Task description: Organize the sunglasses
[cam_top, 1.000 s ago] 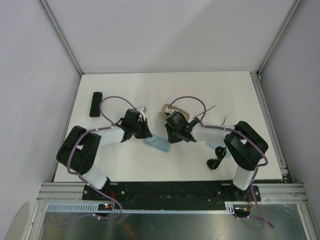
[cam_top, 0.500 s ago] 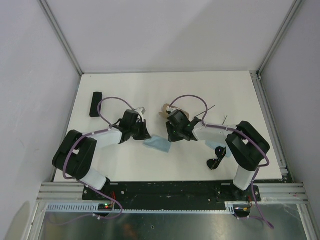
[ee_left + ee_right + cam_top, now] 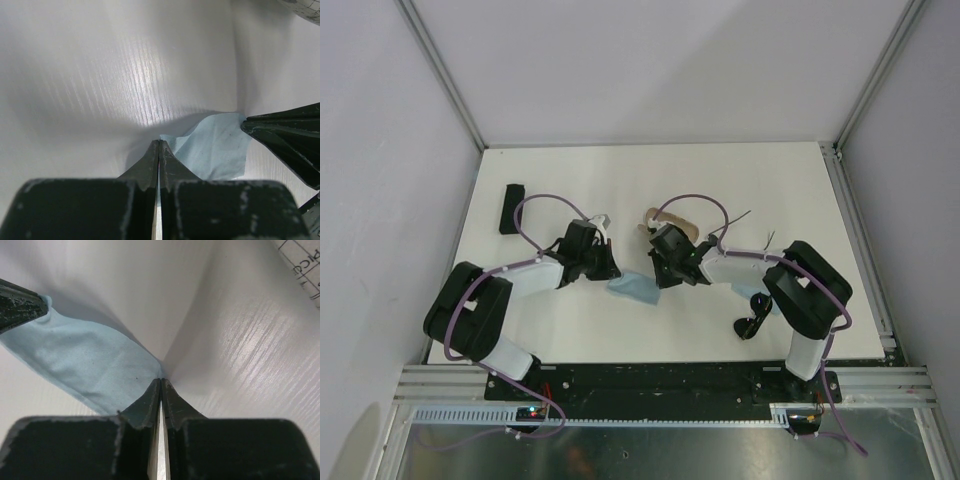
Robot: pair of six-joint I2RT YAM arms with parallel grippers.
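White table (image 3: 620, 180) bears two blue cloths (image 3: 638, 290), one black case (image 3: 510, 208), one chunky sunglasses (image 3: 754, 320).

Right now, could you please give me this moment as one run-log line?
left claw: shut on cloth corner | right claw: shut on opposite corner | chunky sunglasses: lying free on table

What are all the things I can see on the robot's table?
blue cloths: two, light blue, one in the middle of the table, between both hands, one at the right by the chunky sunglasses.
black case: one, black, far left.
beige case: one, beige, behind the right arm, partly hidden.
chunky sunglasses: one pair, black, near the right arm's base.
wire sunglasses: one pair, thin and dark, right of the beige case, mostly hidden.
table: one, white.
left hand: one, black, shut on a cloth corner.
right hand: one, black, shut on another corner.
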